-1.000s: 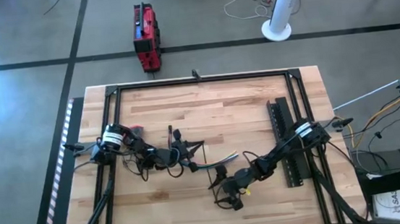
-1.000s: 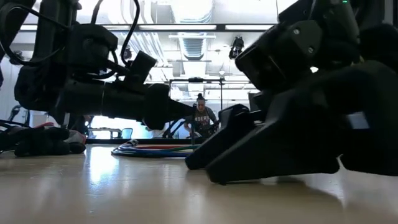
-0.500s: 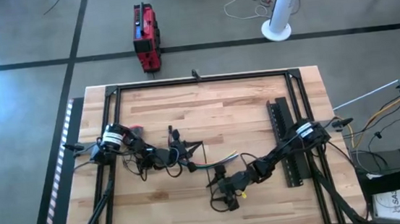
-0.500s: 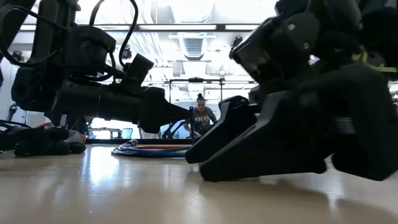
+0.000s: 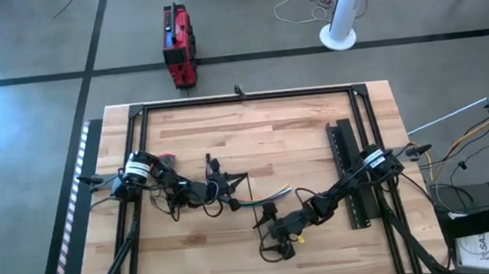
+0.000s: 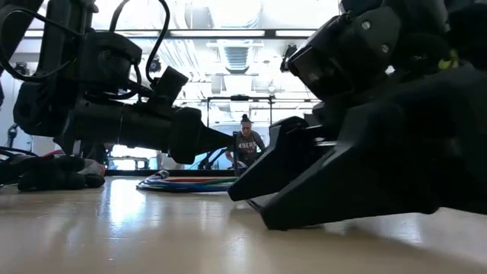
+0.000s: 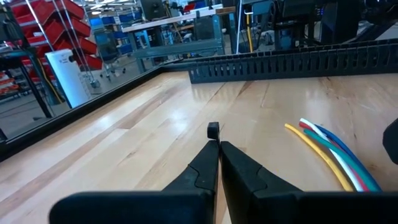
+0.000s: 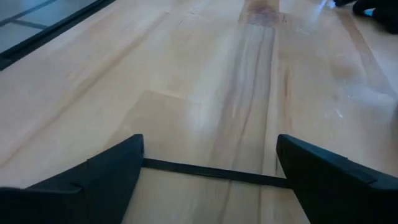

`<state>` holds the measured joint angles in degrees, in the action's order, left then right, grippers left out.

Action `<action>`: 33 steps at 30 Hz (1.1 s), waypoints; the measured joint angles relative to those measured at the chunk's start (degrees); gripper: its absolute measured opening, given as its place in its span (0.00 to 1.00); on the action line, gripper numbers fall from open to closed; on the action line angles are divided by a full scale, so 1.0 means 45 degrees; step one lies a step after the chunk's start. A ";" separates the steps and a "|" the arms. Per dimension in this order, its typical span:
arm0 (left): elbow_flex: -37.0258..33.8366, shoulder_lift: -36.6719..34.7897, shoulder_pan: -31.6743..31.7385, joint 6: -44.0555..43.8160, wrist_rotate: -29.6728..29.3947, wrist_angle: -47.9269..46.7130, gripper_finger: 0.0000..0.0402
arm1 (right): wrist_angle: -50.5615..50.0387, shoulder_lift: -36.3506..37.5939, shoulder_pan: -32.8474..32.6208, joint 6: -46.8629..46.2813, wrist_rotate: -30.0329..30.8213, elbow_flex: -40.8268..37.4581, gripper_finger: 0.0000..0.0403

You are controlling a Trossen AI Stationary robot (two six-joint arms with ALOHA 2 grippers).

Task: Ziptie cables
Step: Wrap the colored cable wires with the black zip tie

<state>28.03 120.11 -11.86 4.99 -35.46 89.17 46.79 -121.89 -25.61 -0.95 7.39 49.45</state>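
Note:
The cables (image 5: 273,193) lie flat on the wooden table, a short curved bundle of blue, green and yellow wires; their free ends (image 7: 329,155) show in the left wrist view. My left gripper (image 7: 217,144) is shut, low, just left of them (image 5: 235,180). A small black block (image 7: 213,129) sits at its fingertips. The ziptie (image 8: 211,171), a thin black strip, runs from my left gripper's fingertips, held up off the table at that end. My right gripper (image 8: 210,149) is open and low, nearer the front edge than the cables (image 5: 268,234). The strip runs across the gap from one finger to the other. My left gripper has the small black block (image 7: 213,129) right at its shut fingertips; they hold the strip's end there. My right gripper's fingers (image 8: 112,168) stand along the strip, which runs on to my left gripper; whether they touch it cannot be told.
A long black perforated bar (image 5: 347,172) lies along the table's right side, under the right arm. A black rail frame (image 5: 241,100) borders the tabletop. Bare wood lies toward the far edge. A person stands in the room behind (image 6: 245,146).
My right gripper has shifted a little toward the table's left, staying open and low over the wood. The left arm has moved slightly; the cables have kept still.

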 joint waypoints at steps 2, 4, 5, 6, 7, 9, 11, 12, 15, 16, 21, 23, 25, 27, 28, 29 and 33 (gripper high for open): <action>0.0000 0.0000 0.0000 0.0000 -0.0026 -0.0052 0.00 | -0.0120 0.0149 -0.0068 -0.0071 -0.0042 -0.0027 0.89; 0.0000 0.0000 -0.0001 0.0000 -0.0048 -0.0050 0.00 | -0.0294 0.0366 -0.0223 0.0074 -0.0045 -0.0047 0.89; 0.0000 0.0000 0.0000 0.0000 -0.0093 -0.0050 0.00 | -0.0325 0.0462 -0.0313 0.0136 -0.0075 -0.0053 0.89; 0.0000 0.0000 0.0005 0.0000 -0.0111 -0.0050 0.00 | -0.0270 0.0536 -0.0407 0.0219 -0.0060 -0.0048 0.89; 0.0000 0.0000 0.0005 0.0000 -0.0120 -0.0058 0.00 | -0.0269 0.0594 -0.0491 0.0268 -0.0027 -0.0048 0.89; 0.0000 0.0000 0.0005 0.0000 -0.0131 -0.0063 0.00 | -0.0195 0.0618 -0.0583 0.0298 -0.0019 -0.0048 0.89; 0.0000 0.0000 0.0005 0.0005 -0.0136 -0.0065 0.00 | -0.0202 0.0555 -0.0574 0.0203 0.0031 -0.0048 0.89; 0.0000 0.0000 0.0005 0.0005 -0.0136 -0.0065 0.00 | -0.0203 0.0502 -0.0569 0.0152 0.0050 -0.0048 0.89; 0.0010 0.0000 0.0003 0.0005 -0.0133 -0.0066 0.00 | -0.0286 0.0443 -0.0540 0.0135 0.0214 -0.0048 0.89; 0.0010 0.0000 0.0004 0.0008 -0.0135 -0.0067 0.00 | -0.0339 0.0443 -0.0528 0.0178 0.0380 -0.0044 0.89; 0.0010 0.0000 0.0005 0.0112 -0.0131 -0.0069 0.00 | -0.0709 0.0462 -0.0488 0.0038 0.0650 -0.0067 0.89; 0.0010 0.0000 0.0005 0.0117 -0.0131 -0.0069 0.00 | -0.0716 0.0462 -0.0485 -0.0137 0.0657 -0.0092 0.89; 0.0010 0.0000 0.0005 0.0164 -0.0131 -0.0069 0.00 | -0.0713 0.0450 -0.0480 -0.0222 0.0668 -0.0114 0.89; 0.0010 0.0000 0.0005 0.0265 -0.0131 -0.0069 0.00 | -0.0650 0.0387 -0.0472 -0.0336 0.0677 -0.0137 0.89; 0.0010 0.0000 0.0005 0.0317 -0.0131 -0.0069 0.00 | -0.0608 0.0296 -0.0455 -0.0353 0.0671 -0.0142 0.89; 0.0010 0.0000 0.0005 0.0321 -0.0131 -0.0069 0.00 | -0.0553 0.0224 -0.0439 -0.0492 0.0656 -0.0145 0.89; 0.0010 0.0000 0.0005 0.0336 -0.0131 -0.0073 0.00 | -0.0361 -0.0112 -0.0323 -0.0832 0.0577 -0.0137 0.89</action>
<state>28.08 120.11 -11.84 6.51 -36.05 88.84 45.17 -122.39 -27.06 -4.69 9.99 48.83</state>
